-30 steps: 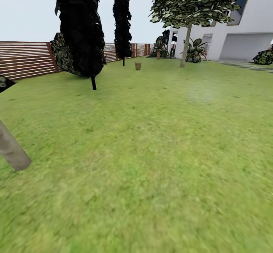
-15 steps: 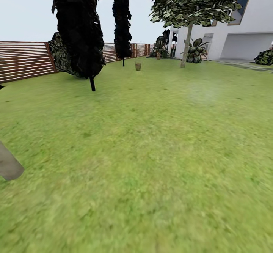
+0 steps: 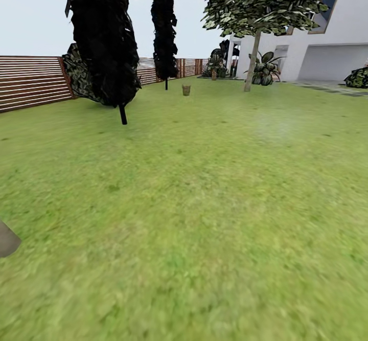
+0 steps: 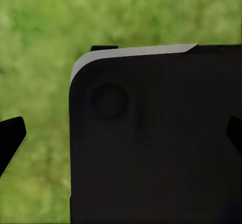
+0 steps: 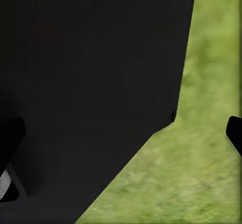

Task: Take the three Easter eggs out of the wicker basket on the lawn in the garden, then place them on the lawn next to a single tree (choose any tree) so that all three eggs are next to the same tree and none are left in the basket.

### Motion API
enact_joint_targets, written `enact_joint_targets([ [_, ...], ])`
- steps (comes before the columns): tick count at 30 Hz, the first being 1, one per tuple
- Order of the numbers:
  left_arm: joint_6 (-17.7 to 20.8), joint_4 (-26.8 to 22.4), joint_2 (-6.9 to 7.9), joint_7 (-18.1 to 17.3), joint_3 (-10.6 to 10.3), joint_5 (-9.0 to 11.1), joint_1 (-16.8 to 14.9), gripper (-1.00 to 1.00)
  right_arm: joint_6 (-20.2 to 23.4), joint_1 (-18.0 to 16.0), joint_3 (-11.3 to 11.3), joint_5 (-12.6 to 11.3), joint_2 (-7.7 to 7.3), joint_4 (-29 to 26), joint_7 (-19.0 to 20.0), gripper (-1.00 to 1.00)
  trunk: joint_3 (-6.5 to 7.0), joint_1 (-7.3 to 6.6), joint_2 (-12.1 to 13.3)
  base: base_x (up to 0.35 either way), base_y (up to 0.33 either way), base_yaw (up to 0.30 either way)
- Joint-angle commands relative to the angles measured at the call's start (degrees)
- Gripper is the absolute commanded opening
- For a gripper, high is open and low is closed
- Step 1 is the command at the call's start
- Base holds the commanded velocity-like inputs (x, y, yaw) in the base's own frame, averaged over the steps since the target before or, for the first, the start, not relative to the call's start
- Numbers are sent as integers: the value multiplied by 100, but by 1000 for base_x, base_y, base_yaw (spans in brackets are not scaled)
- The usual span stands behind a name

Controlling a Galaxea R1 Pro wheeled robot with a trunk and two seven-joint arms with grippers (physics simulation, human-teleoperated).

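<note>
Far off on the lawn (image 3: 204, 187), upper middle of the head view, sits a small tan-brown tub shape, likely the wicker basket (image 3: 186, 89); it is too small to make out any eggs. To its right stands a tree (image 3: 251, 62) with a pale trunk and a green leafy crown, before the white house (image 3: 332, 49). Two black conifers (image 3: 105, 39) rise at upper left, with the slatted wooden fence (image 3: 30, 81) behind. A grey trunk stub (image 3: 7, 240) pokes in at lower left. Both wrist views show dark robot housing over grass; I cannot tell how either gripper's jaws stand.
</note>
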Motion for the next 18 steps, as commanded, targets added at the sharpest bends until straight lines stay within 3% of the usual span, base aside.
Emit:
enact_joint_targets([
  [1,-19,5,0,-1,-3,4,-3,100,-4,1,-2,1,1,-4,6,100,-4,4,-2,340,0,0],
  [18,-19,5,0,-1,-5,4,-3,100,-4,1,12,27,4,-4,6,100,-4,4,-2,340,0,0],
])
